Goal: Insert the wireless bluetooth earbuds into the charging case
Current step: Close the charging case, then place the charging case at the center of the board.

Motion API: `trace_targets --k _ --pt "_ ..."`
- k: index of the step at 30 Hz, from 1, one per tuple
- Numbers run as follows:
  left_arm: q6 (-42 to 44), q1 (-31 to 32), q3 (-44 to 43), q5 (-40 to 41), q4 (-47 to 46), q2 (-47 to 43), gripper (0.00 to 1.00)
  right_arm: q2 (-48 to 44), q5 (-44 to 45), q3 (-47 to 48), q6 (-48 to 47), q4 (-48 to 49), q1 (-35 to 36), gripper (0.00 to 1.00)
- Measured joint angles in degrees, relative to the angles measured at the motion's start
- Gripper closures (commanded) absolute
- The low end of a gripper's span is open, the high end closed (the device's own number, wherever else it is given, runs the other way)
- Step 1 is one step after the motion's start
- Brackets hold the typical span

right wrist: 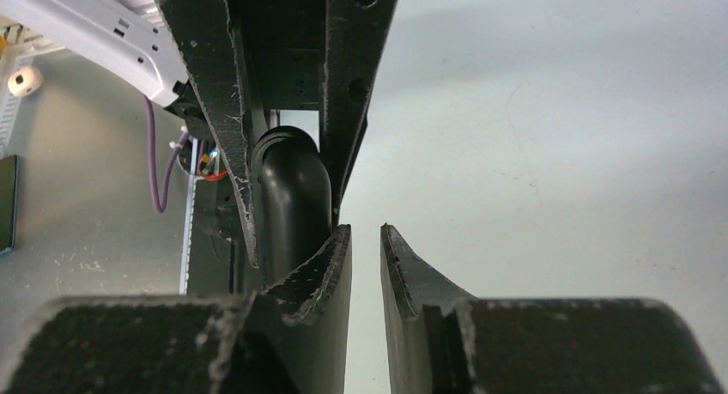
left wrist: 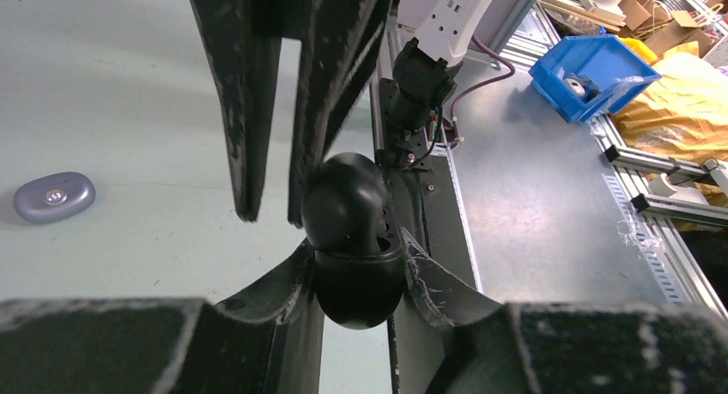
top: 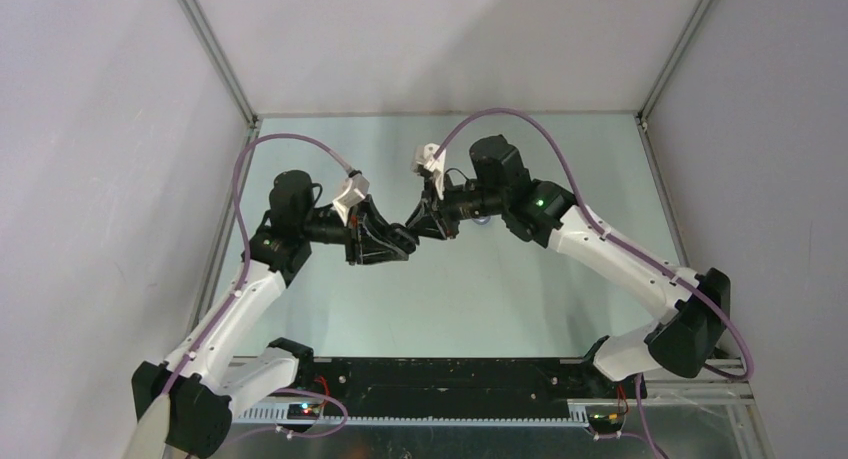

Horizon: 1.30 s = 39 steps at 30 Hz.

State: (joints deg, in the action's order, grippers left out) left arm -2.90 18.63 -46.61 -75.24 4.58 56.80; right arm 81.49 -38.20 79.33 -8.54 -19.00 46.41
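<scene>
The left gripper (left wrist: 359, 250) was clamped tight on a black case (right wrist: 292, 197), held over the table (left wrist: 129, 85). The right gripper (right wrist: 366, 238) faced it, jaws a narrow slit apart with nothing between them. A purple case (left wrist: 53, 197) lay well aside.
</scene>
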Motion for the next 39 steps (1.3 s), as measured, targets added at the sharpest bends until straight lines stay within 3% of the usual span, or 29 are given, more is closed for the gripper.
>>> trace_targets --k 15,19,21,22,23,30,39 --pt "1.09 0.0 0.0 0.66 1.25 -0.33 0.83 -1.14 1.51 1.68 -5.7 -5.01 0.96 0.75" --pt "4.39 0.02 -0.24 4.26 4.35 0.15 0.83 -2.89 3.91 1.81 -6.36 -5.88 -1.6 0.58" --pt "5.55 0.04 -0.76 7.23 5.99 1.18 0.83 -4.35 6.25 1.64 -6.29 -5.99 -5.22 0.3" --pt "5.79 0.04 -1.01 8.33 6.36 1.73 0.83 -5.2 7.26 1.38 -5.97 -6.01 -6.97 0.08" --pt "6.01 0.07 -1.38 9.86 6.84 2.69 0.83 -6.32 8.15 0.66 -5.95 -5.77 -9.33 0.02" --pt "4.79 0.11 -5.55 20.13 7.32 13.2 0.86 -16.68 14.03 -8.79 -5.4 -4.55 -23.8 0.01" --pt "0.9 0.11 -17.75 27.67 9.64 34.01 0.82 -17.09 13.49 -15.43 -3.96 -4.33 -32.33 0.01"
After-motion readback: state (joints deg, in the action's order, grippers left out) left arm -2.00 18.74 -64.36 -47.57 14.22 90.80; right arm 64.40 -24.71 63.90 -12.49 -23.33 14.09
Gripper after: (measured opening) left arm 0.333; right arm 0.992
